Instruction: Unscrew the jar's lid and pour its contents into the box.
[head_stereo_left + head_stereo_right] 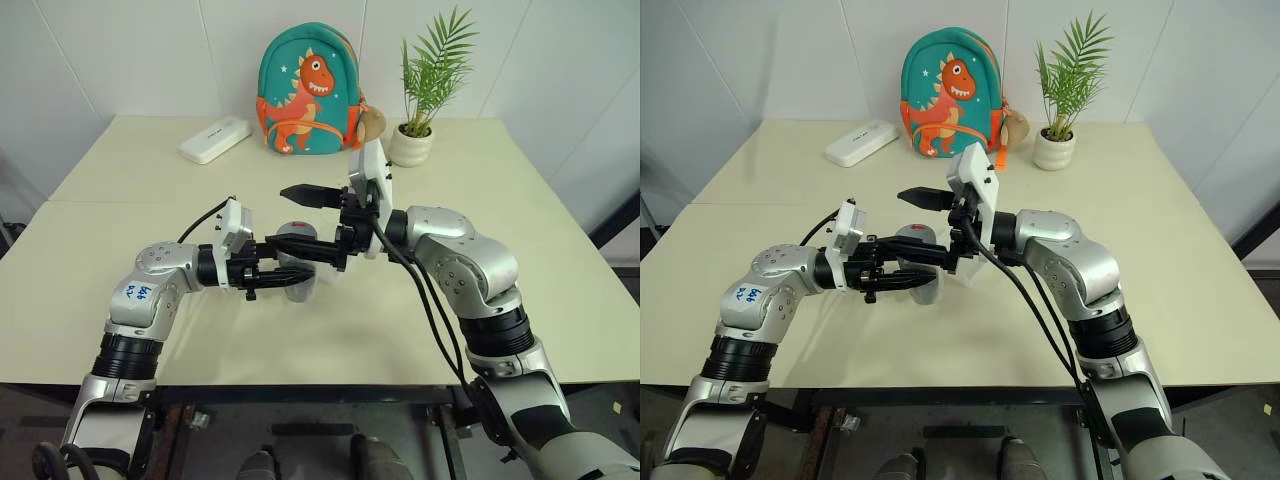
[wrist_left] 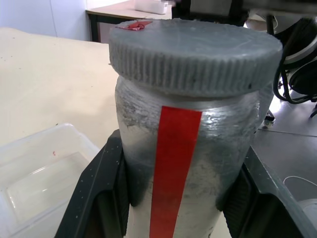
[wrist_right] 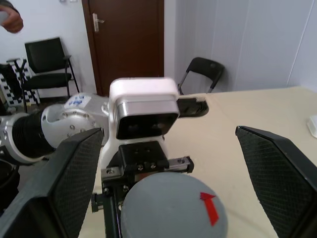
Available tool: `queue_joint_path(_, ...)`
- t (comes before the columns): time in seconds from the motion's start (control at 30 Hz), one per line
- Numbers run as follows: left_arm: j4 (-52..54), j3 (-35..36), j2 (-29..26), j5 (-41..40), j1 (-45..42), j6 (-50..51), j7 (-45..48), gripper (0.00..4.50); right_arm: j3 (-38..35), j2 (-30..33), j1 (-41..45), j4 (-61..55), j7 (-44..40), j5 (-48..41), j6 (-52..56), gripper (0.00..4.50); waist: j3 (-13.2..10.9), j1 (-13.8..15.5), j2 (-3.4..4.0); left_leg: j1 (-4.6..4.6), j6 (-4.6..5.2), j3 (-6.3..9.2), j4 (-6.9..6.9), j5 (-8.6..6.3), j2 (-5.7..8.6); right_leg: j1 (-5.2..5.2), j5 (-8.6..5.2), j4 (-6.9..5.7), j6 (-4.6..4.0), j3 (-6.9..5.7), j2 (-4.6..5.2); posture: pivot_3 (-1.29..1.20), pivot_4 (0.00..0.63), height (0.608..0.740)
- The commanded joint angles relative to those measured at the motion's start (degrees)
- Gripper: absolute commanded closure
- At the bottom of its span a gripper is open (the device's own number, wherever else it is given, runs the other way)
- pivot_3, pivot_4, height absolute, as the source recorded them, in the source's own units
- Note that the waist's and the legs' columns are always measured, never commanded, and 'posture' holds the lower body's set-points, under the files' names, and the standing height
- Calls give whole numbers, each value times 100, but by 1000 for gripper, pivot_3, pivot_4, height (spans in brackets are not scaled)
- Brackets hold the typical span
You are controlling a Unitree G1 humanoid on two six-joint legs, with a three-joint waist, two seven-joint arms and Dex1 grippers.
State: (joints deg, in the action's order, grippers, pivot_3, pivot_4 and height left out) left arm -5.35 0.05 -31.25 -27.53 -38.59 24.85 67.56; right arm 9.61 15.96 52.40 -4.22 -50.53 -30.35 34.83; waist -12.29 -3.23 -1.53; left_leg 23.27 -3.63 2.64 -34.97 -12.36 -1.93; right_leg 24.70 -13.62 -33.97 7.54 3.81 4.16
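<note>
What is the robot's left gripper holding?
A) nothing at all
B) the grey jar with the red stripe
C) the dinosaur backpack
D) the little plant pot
B: in the left wrist view the left gripper has a black finger on each side of the jar, and the lid is on top.

A broad, pale cream tabletop (image 1: 120, 300) carries a white oblong case (image 1: 214, 139), a teal dinosaur backpack (image 1: 305, 92) and a white pot with a green palm plant (image 1: 412, 145), all well beyond the fingers. A shallow clear plastic tray (image 2: 34, 178) lies just beside the left fingers.
</note>
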Motion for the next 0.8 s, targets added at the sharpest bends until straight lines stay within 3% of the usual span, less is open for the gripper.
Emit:
queue_joint_path(0.03,141,61,1,-78,-18,-86,17,2565,25,-77,182,-17,74,155,-167,18,0,-9,0,0,0,0,1,0,0,1,1,-1,1,0,0,0,150,740)
queue_joint_path(0.4,146,71,-13,-94,-22,-88,8,2565,-40,167,271,640,-226,635,-701,18,0,1,0,0,0,0,2,0,0,1,3,-1,6,0,0,0,150,740)
queue_joint_path(0.8,120,104,-55,-85,-19,-98,-44,2565,-246,506,169,637,-451,449,-633,18,0,2,0,0,0,0,2,0,0,0,3,0,6,0,0,0,150,740)
